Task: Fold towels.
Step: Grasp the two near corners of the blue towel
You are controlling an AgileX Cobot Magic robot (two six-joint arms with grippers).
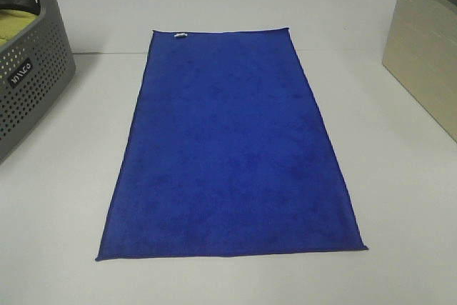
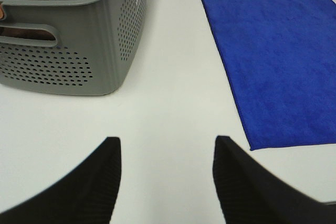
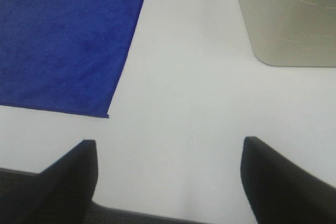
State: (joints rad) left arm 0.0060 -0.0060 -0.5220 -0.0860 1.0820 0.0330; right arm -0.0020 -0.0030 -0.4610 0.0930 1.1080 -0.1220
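Note:
A royal-blue plush towel lies flat and fully spread on the white table, long side running away from me, with a small white tag at its far short edge. Neither gripper shows in the high view. In the left wrist view the left gripper is open and empty above bare table, with the towel's near left corner beside it. In the right wrist view the right gripper is open and empty, with the towel's near right corner beside it.
A grey perforated laundry basket stands at the far left and holds a yellow-green cloth and darker items; it also shows in the left wrist view. A beige bin stands at the far right, also in the right wrist view.

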